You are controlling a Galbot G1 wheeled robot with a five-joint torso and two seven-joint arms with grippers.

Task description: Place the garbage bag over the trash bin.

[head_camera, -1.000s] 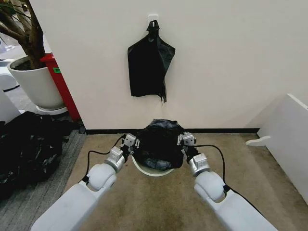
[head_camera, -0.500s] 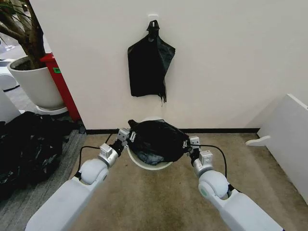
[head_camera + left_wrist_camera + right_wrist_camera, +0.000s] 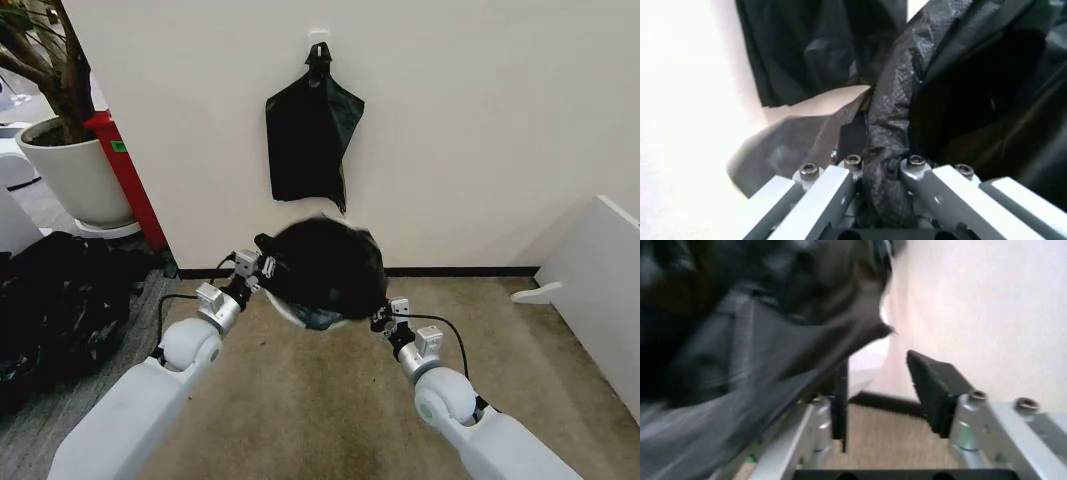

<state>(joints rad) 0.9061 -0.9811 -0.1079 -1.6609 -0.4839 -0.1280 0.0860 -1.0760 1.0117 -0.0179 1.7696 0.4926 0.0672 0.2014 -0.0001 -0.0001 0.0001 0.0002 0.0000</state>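
Observation:
The glossy black garbage bag (image 3: 325,262) billows as a rounded dome over the trash bin (image 3: 289,311), of which a sliver of white rim shows under the film's near-left edge. My left gripper (image 3: 251,268) is at the bag's left side, close to the wall, and in the left wrist view it (image 3: 883,167) is shut on a bunched rope of black film (image 3: 890,115). My right gripper (image 3: 384,316) sits below the bag's right edge. In the right wrist view it (image 3: 883,395) stands open with nothing between its fingers; the blurred bag (image 3: 740,325) lies beside it, and the white bin (image 3: 867,365) is beyond.
A flat black bundle of bags (image 3: 308,140) hangs from a wall hook right above the bin. A big black plastic heap (image 3: 60,310) lies on the floor at left, with a white plant pot (image 3: 75,175) and a red object (image 3: 128,175) behind it. A white board (image 3: 600,290) stands at right.
The bag has ballooned upward and toward the wall. My left gripper moved up and forward with the bag's edge. My right gripper has let go and dropped back slightly.

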